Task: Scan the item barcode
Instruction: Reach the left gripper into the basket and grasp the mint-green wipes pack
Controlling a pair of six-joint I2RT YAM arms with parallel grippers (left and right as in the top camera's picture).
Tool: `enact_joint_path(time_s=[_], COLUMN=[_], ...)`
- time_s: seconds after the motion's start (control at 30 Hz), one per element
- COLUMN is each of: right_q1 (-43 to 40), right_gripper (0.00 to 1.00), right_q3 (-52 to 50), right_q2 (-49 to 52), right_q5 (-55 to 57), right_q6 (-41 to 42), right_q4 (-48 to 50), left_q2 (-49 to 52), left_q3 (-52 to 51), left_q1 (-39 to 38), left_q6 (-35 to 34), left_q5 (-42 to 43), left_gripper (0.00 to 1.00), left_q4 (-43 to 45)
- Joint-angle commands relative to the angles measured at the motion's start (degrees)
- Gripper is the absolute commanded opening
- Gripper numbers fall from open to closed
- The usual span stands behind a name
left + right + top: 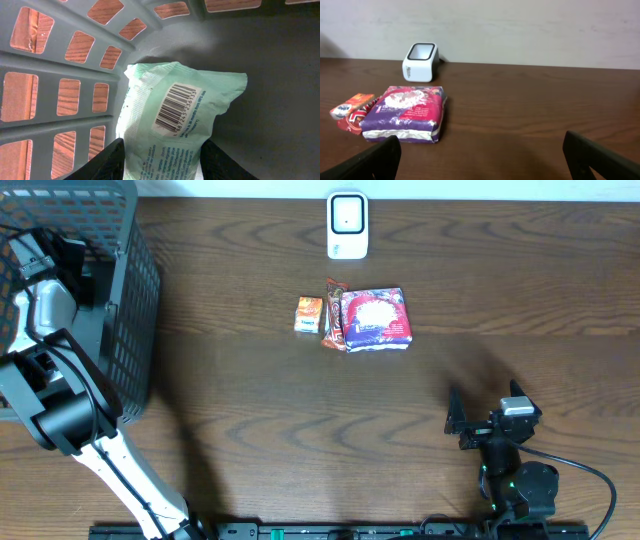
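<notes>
Packet (170, 125), mint green and soft-looking, lies in the basket (75, 55), against the slotted wall where it curves into the floor, barcode (175, 107) face up on a white label. Its near end sits between the jaws of the left gripper (161, 152), one finger on each side and right at the film. Whether they pinch it or merely flank it I cannot tell.

It looks light, a crinkly film pouch with some give, probably a bit slick. It would likely sag or fold if gripped at one tip. A hold across the lower body, below the label, seems best: it leaves the barcode bare and fairly flat.

Out on the table the right gripper (482, 150) hangs with jaws spread wide, holding nothing. Past it lie a purple pack (376, 320), a red bar (333, 315) and an orange box (308, 314), close together. Farthest off stands the scanner (347, 225), well apart from the basket, so the packet has a long carry ahead.
</notes>
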Motion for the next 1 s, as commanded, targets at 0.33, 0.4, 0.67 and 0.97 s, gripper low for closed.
enact_joint_path(time_s=[0.33, 0.4, 0.67, 0.97], right_q1=[-0.5, -0.5, -0.5, -0.5], right_gripper=[0.99, 0.99, 0.99, 0.99], right_q3=[-0.2, -0.2, -0.2, -0.2], right_q2=[-0.2, -0.2, -0.2, -0.2], right_q5=[0.5, 0.5, 0.5, 0.5], right_q6=[-0.6, -0.6, -0.6, -0.6], right_q4=[-0.1, -0.1, -0.1, -0.1], left_q2=[0.0, 0.1, 0.1, -6.2], left_q3=[-2.0, -3.2, -4.4, -4.3], left_q1=[2.2, 2.6, 2.9, 0.5], left_q6=[-3.3, -3.3, -4.3, -7.4], left_q5=[0.5, 1.0, 1.2, 1.2], left_gripper=[0.49, 0.49, 0.19, 0.07], left_q4=[-1.9, -1.7, -2.7, -5.0])
